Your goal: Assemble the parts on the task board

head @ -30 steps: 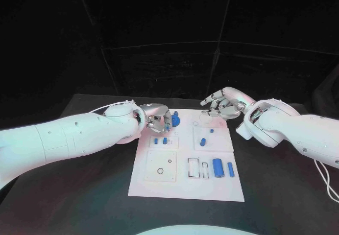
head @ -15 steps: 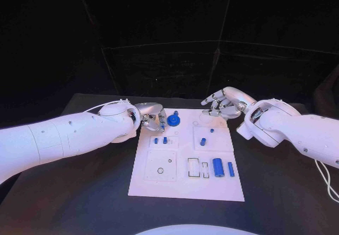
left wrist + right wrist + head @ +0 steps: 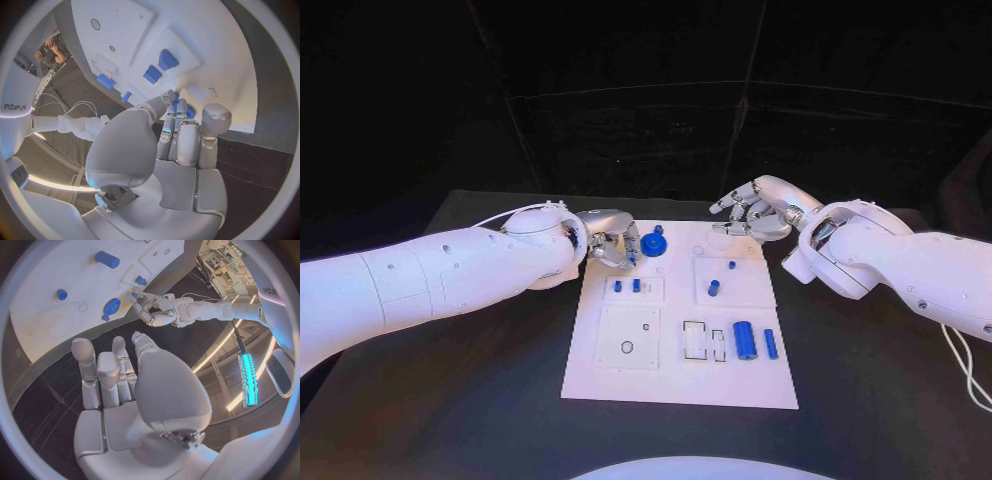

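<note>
The white task board (image 3: 678,375) lies in the middle of the table. A round blue part (image 3: 655,241) stands at its far left corner. My left hand (image 3: 609,243) is just left of it, fingertips close beside it and holding a small blue peg; in the left wrist view the peg (image 3: 190,112) shows between the thumb and fingers. My right hand (image 3: 754,214) hovers at the board's far right corner, fingers loosely apart and empty. Two small blue pegs (image 3: 627,286), a blue piece (image 3: 714,290), a blue cylinder (image 3: 746,341) and a thin blue bar (image 3: 770,344) sit on the board.
Black table (image 3: 473,400) surrounds the board on all sides. The right wrist view shows the board (image 3: 56,270) with the cylinder (image 3: 107,259), the round part (image 3: 112,307) and my left hand (image 3: 153,308) beyond it.
My left hand has drawn back to the left off the round blue part, which now stands uncovered on the board. The right hand has stayed in place.
</note>
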`<state>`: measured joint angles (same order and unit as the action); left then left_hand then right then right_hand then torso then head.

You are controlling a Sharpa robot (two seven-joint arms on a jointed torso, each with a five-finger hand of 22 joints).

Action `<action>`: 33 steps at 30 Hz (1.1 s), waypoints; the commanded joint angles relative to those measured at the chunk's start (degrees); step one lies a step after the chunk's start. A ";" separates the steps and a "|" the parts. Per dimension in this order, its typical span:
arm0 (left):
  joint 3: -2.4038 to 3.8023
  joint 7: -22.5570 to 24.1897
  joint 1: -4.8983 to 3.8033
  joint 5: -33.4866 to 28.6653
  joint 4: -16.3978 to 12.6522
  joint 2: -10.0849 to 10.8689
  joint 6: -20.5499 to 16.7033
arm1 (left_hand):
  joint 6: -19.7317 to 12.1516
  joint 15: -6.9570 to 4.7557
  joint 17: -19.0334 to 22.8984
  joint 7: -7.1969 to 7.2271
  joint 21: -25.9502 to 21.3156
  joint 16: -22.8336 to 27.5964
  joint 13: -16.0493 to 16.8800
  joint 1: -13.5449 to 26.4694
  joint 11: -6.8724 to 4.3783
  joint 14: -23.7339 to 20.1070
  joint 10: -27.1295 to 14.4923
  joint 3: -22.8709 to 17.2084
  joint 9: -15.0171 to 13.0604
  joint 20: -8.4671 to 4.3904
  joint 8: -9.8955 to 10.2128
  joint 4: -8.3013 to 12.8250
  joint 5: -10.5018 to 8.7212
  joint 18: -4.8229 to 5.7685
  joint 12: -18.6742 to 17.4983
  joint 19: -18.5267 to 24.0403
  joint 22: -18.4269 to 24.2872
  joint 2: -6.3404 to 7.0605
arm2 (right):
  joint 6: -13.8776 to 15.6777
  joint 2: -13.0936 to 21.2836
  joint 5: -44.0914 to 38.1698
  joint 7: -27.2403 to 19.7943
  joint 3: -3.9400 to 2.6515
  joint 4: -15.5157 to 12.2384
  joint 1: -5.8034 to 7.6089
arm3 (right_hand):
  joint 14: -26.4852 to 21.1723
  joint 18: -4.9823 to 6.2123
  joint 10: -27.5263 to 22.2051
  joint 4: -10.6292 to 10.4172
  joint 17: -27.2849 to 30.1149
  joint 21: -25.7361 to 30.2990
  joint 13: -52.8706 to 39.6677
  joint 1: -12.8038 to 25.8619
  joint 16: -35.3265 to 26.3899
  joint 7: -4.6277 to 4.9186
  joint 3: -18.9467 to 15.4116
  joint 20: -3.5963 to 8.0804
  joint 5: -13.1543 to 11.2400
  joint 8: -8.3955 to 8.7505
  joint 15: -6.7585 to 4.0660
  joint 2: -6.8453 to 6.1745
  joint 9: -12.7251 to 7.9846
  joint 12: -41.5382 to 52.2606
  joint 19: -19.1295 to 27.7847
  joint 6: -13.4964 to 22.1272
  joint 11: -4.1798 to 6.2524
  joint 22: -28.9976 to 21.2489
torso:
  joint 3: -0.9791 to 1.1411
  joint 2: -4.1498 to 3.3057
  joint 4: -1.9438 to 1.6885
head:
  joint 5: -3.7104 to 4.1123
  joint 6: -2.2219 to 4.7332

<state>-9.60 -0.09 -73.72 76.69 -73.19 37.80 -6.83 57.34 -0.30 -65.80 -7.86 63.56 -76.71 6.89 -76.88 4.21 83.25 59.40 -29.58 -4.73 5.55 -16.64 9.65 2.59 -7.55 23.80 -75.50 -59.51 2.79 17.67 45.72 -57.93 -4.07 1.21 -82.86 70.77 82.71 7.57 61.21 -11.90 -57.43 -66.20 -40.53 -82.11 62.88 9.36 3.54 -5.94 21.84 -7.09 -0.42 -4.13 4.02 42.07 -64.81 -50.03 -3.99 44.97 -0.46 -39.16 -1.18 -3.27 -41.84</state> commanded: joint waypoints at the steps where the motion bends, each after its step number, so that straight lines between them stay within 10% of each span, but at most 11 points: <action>1: 0.05 0.08 -0.08 -0.34 0.26 -0.26 2.36 | 0.46 -0.07 0.10 -0.11 0.16 -0.22 0.04 0.28 0.02 0.36 0.35 -0.10 0.06 -0.02 0.40 -0.04 0.17 0.64 -0.39 -0.20 0.09 0.42 | 0.14 -0.06 0.15 -0.49 -0.03 -0.07 0.11 | -0.31 0.98 -0.30 -0.20 0.07 0.28 0.07 -0.60 -0.23 -0.02 0.28 0.07 0.20 -0.38 0.03 0.17 0.05 -0.28 0.46 0.24 -0.09 -0.06 | -0.04 0.02 0.00 | 0.01 -0.11; 33: 0.02 -1.56 0.07 -0.34 1.11 -1.09 3.45 | 1.02 -0.12 0.70 0.01 -0.03 0.05 -0.10 0.53 -0.11 0.13 0.85 -0.05 0.12 -0.02 0.58 -0.15 0.17 0.55 -0.61 0.11 0.22 0.33 | 0.09 -0.05 0.15 -0.48 -0.03 -0.02 0.11 | -0.29 0.98 -0.28 -0.23 0.07 0.33 0.14 -0.61 -0.26 -0.01 0.32 0.06 0.22 -0.42 0.03 0.16 0.05 -0.29 0.44 0.26 -0.10 -0.10 | -0.05 -0.01 -0.05 | 0.03 -0.44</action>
<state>-9.54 -1.25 -73.72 76.53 -72.09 36.80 -4.18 57.96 -0.30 -65.16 -7.75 63.56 -76.71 6.75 -76.54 4.19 83.25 59.80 -29.57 -4.66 5.55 -16.41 9.64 2.59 -7.55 23.28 -75.50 -59.25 3.13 17.65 45.67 -57.93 -4.08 1.21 -82.81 70.77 82.71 7.57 61.21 -12.08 -57.43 -66.21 -40.45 -82.11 62.88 9.36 3.71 -5.94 21.84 -7.31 -0.42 -4.13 4.02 42.07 -64.81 -50.02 -3.99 44.92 -0.52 -39.15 -1.23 -3.26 -42.31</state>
